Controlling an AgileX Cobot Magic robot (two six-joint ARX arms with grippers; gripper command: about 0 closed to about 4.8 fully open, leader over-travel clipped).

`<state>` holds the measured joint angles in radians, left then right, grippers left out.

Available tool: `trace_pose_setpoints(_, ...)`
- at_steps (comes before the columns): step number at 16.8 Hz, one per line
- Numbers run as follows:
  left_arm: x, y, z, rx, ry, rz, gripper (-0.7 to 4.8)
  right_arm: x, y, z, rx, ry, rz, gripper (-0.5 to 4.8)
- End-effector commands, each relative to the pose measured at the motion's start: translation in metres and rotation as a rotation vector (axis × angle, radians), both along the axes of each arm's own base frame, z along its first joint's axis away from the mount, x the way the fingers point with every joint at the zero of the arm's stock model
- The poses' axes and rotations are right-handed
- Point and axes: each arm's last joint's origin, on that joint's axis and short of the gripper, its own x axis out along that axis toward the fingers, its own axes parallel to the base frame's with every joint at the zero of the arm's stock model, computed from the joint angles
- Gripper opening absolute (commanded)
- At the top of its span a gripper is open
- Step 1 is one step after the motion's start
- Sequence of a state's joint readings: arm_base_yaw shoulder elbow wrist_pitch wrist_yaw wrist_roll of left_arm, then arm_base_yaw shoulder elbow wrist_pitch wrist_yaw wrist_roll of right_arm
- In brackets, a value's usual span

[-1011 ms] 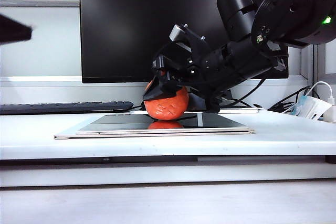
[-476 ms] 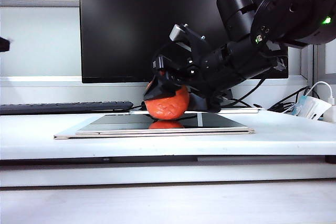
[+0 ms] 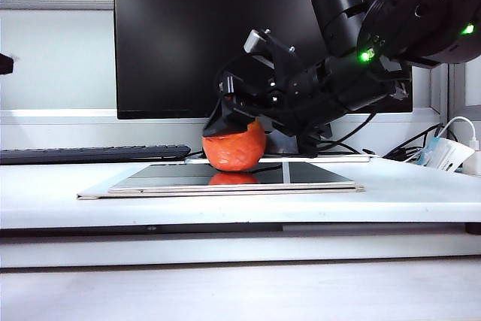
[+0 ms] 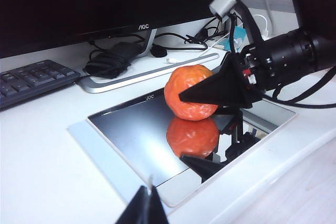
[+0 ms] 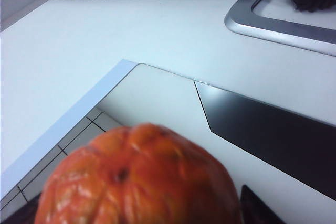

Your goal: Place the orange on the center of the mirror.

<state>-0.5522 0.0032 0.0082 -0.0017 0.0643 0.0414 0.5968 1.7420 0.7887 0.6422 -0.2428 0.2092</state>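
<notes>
The orange (image 3: 234,149) sits on the mirror (image 3: 165,177), near the middle of its dark face, with its reflection under it. From the right, my right gripper (image 3: 228,125) reaches down over the orange's top, open. In the left wrist view one black finger (image 4: 218,90) lies along the side of the orange (image 4: 191,93). In the right wrist view the orange (image 5: 136,182) fills the foreground, and a thin gap separates it from a fingertip (image 5: 257,208). My left gripper (image 4: 148,205) is shut and empty, hovering off the near corner of the mirror (image 4: 131,135).
A big black monitor (image 3: 225,35) stands right behind the mirror on a silver foot (image 4: 136,74). A dark keyboard (image 3: 90,154) lies at the back left. Cables and a white charger (image 3: 443,152) sit at the back right. The table's front edge is close to the mirror.
The right gripper's jaws have spread and its fingers have tipped slightly upward off the orange, which stays on the mirror. The left arm has swung almost out of the exterior view's left edge.
</notes>
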Motion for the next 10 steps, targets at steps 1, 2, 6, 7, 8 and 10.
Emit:
trace_pose_setpoints(1, 0.000, 0.000, 0.001, -0.002, -0.011, -0.003, -0.05, -0.001, 0.000, 0.017, 0.052, -0.071, -0.002, 4.79)
trace_pose_setpoints(2, 0.000, 0.000, 0.001, -0.002, -0.011, -0.003, -0.05, -0.001, -0.001, 0.021, 0.063, -0.087, -0.003, 4.79)
trace_pose_setpoints(6, 0.000, 0.000, 0.001, -0.002, -0.011, -0.002, -0.05, -0.007, -0.006, 0.053, 0.138, -0.203, -0.023, 4.79)
trace_pose_setpoints(7, 0.001, 0.001, 0.001, -0.002, -0.011, 0.014, -0.05, -0.012, -0.010, 0.071, 0.170, -0.262, -0.073, 4.79)
trace_pose_setpoints(8, 0.002, 0.003, 0.001, -0.002, -0.011, 0.037, -0.05, -0.017, -0.014, 0.085, 0.194, -0.300, -0.098, 4.79)
trace_pose_setpoints(10, 0.006, 0.011, 0.001, -0.002, -0.012, 0.123, -0.05, -0.031, -0.026, 0.117, 0.255, -0.386, -0.115, 4.29)
